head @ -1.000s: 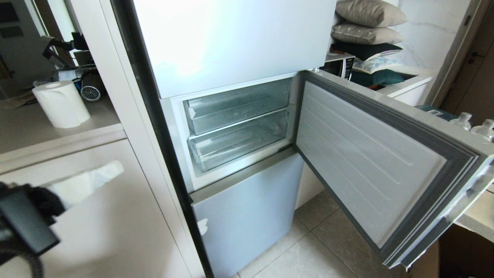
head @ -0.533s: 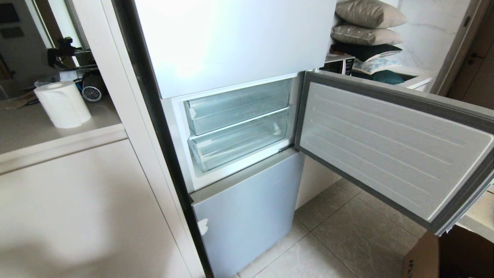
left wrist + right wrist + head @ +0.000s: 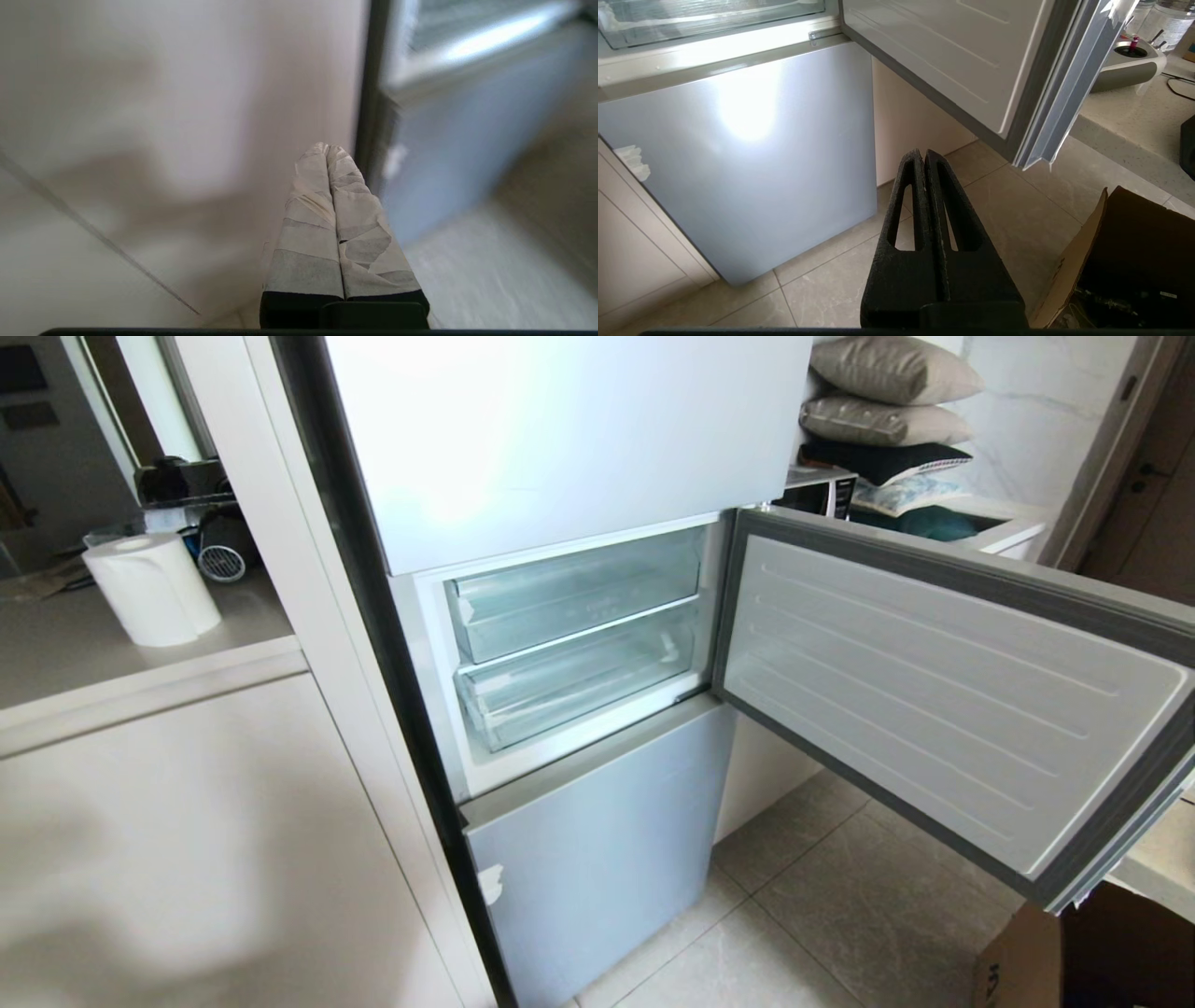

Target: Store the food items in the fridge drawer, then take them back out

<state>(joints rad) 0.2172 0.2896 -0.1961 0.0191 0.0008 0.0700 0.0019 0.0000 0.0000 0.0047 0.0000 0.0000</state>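
Observation:
The fridge's middle compartment stands open in the head view, with two clear drawers stacked inside, both pushed in. The lower one, the fridge drawer (image 3: pixel 569 686), has a white scrap at its left front corner. The upper clear drawer (image 3: pixel 569 602) looks empty too. The food items are out of view. My left gripper (image 3: pixel 328 148), its fingers wrapped in pale tape, is shut on nothing beside a cream cabinet front, near the fridge's lower door. My right gripper (image 3: pixel 923 154), black, is shut and empty above the floor tiles before that lower door. Neither gripper shows in the head view.
The open fridge door (image 3: pixel 934 709) juts out to the right at drawer height. Below is the shut silver lower door (image 3: pixel 597 840). A paper roll (image 3: pixel 149 588) stands on the left counter. A cardboard box (image 3: pixel 1027 961) sits on the floor at the right, under a counter edge.
My left gripper has dropped out of the head view's lower left corner. The fridge door has swung wider open to the right.

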